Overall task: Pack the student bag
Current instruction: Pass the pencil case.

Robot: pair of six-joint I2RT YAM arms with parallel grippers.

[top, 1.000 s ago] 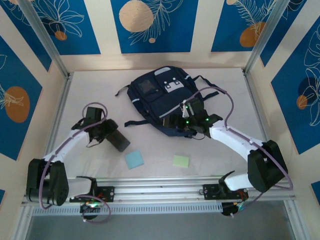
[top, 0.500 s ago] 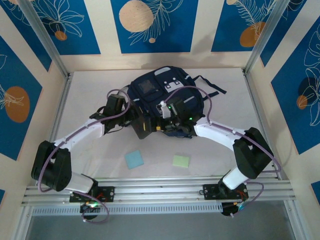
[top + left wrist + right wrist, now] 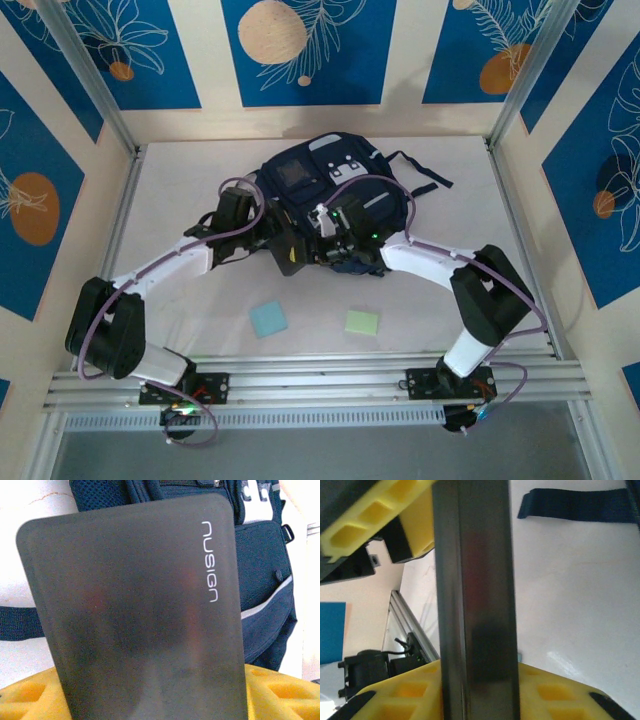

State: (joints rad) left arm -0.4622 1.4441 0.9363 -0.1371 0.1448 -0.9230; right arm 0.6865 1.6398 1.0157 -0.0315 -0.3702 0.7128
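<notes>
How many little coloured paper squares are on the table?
2. A blue square lies on the table near the rail, left of centre; a green square lies apart to its right. Others could hide under the backpack.

Place: robotics lab cell | Signs: aluminium rails [image 3: 320,372] are framing a white table [image 3: 170,180]; blue printed panels [image 3: 340,60] are lining it

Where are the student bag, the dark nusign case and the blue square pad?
student bag [image 3: 300,200], top external view, navy front panel.
dark case [image 3: 135,605], left wrist view, middle of its flat face.
blue pad [image 3: 268,319], top external view, its centre.
</notes>
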